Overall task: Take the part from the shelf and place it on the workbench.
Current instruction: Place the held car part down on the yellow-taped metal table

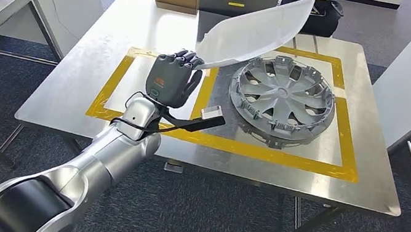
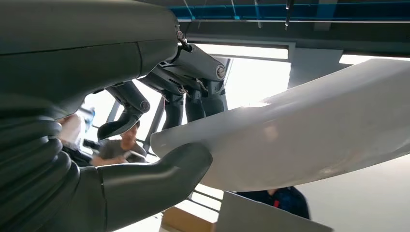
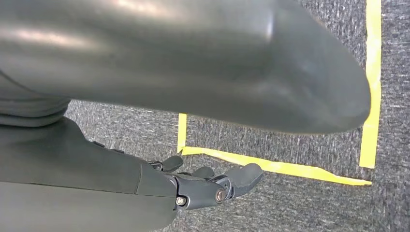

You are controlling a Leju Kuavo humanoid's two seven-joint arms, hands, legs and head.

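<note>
The left hand (image 1: pixel 173 82) sits at centre left of the head view, above the steel workbench (image 1: pixel 73 70), gripping one end of a long white curved panel (image 1: pixel 254 31) that slants up toward the upper centre of the frame. The panel, the part to be placed, is in the air, clear of the bench top and passing over the upper edge of a grey wheel cover (image 1: pixel 283 101) lying inside the yellow tape square (image 1: pixel 115 80).

To finish well, the hand should probably lower the panel flat onto bare steel in the taped area, keeping its free end off the wheel cover, and let go only once the bench carries its weight.

The left wrist view adds the grip itself: dark fingers (image 2: pixel 193 104) lie over the panel's edge with the thumb (image 2: pixel 164 171) under it. The right wrist view shows the right hand (image 3: pixel 212 186) hanging over grey carpet and yellow floor tape (image 3: pixel 278 166), fingers loosely spread, holding nothing.
</note>
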